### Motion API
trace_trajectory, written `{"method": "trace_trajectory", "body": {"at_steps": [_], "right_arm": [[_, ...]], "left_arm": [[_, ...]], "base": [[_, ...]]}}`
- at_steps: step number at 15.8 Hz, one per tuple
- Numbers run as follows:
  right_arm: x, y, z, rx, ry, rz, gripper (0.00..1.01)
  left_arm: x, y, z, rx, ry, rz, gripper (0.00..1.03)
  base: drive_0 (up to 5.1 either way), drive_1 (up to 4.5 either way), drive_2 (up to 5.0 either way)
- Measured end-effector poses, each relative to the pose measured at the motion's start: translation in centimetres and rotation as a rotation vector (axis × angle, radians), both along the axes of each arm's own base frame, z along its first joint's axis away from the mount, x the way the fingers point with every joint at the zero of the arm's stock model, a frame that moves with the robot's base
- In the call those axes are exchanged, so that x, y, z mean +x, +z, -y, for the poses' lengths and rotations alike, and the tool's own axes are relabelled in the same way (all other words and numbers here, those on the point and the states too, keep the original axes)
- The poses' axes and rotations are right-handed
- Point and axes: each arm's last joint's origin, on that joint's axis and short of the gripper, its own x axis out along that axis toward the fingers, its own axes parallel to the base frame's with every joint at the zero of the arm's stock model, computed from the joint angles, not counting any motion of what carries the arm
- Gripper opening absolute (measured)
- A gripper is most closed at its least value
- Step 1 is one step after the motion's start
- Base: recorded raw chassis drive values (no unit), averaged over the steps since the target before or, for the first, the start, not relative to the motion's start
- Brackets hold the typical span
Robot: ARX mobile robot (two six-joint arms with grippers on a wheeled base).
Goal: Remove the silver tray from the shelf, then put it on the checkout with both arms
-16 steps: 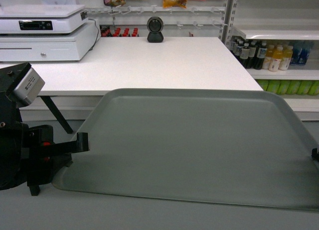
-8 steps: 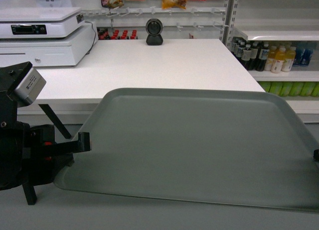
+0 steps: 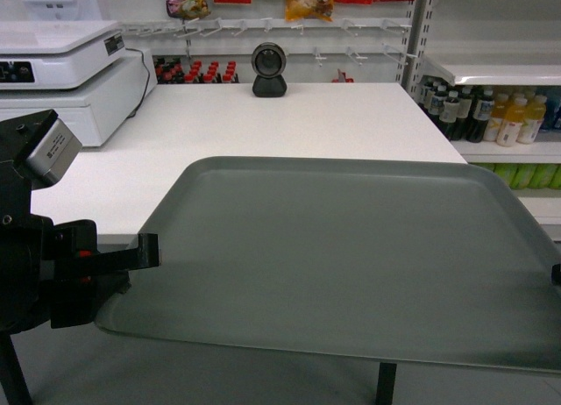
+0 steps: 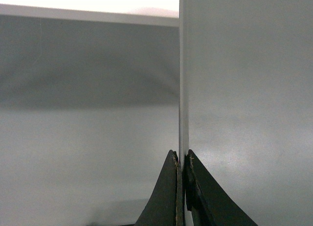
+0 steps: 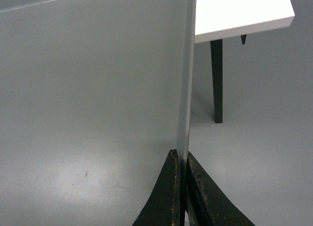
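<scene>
I have the silver tray [image 3: 351, 260] pinched at both side rims: left gripper [image 4: 182, 162] and right gripper [image 5: 183, 160] each clamped on it. Since a second ago the checkout [image 3: 280, 129] has come nearer ahead of my grippers; tray's far edge now overlaps its front.

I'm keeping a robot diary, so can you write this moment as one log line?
phase: carrying | silver tray: held level, partly over checkout edge | left gripper: shut on rim | right gripper: shut on rim
</scene>
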Motion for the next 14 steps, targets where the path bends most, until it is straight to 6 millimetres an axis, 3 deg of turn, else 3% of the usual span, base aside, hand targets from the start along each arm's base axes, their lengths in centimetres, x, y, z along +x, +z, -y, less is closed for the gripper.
{"method": "trace_trajectory", "body": {"at_steps": [7,14], "right_arm": [[-0.01,-0.02,0.0,0.0,0.0,-0.001,0.03],[0.08,0.05,-0.01,0.0,0.0,0.002,0.03]], "left_arm": [[-0.01,0.0,0.05,0.001,-0.001,0.0,0.02],[0.04,-0.07,0.05,0.001,0.0,0.0,0.02]], "base": [[-0.1,3.89,-4.0],[0.0,0.0,0.0]]}}
